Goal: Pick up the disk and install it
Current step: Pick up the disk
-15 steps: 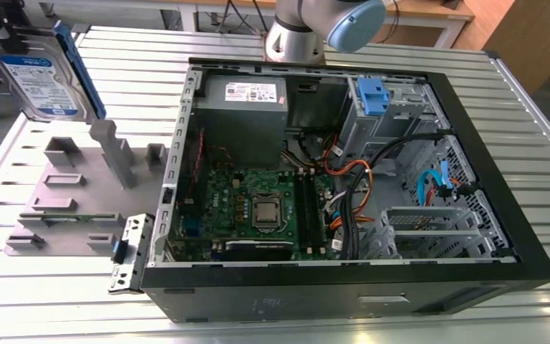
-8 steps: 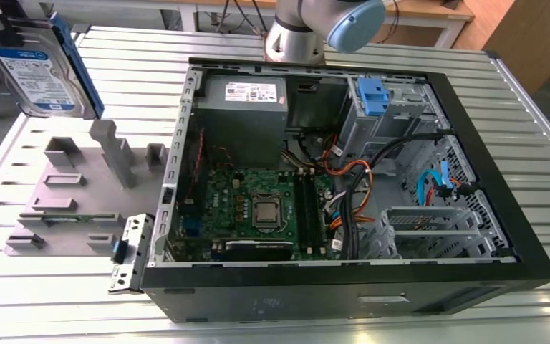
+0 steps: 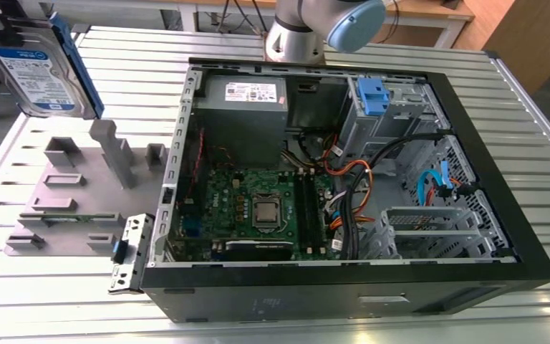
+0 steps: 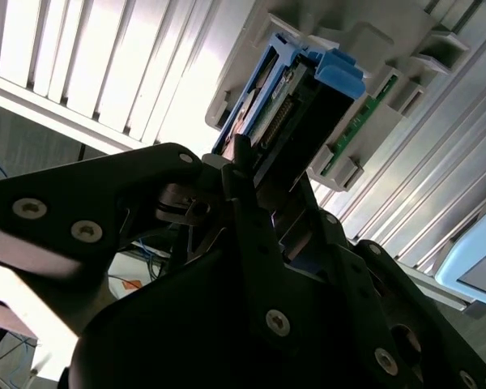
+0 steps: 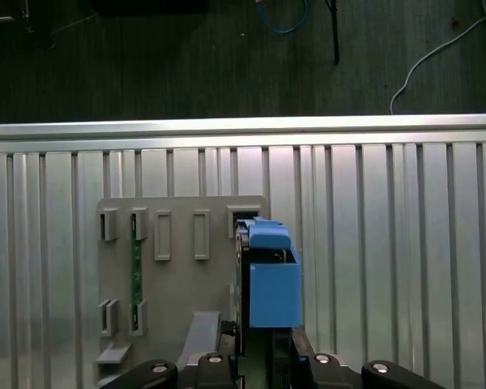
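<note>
Fingers (image 4: 247, 219) tight around the disk (image 4: 296, 113)

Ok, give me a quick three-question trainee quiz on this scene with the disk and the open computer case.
1. True or false: the disk is seated inside the computer case.
2. Multiple choice: what is the pincer holding? A) the disk B) a cable C) nothing
3. Short answer: what colour are the disk's carrier rails?

Key: 1 false, it is held up outside the case; 2 A; 3 blue.
</note>
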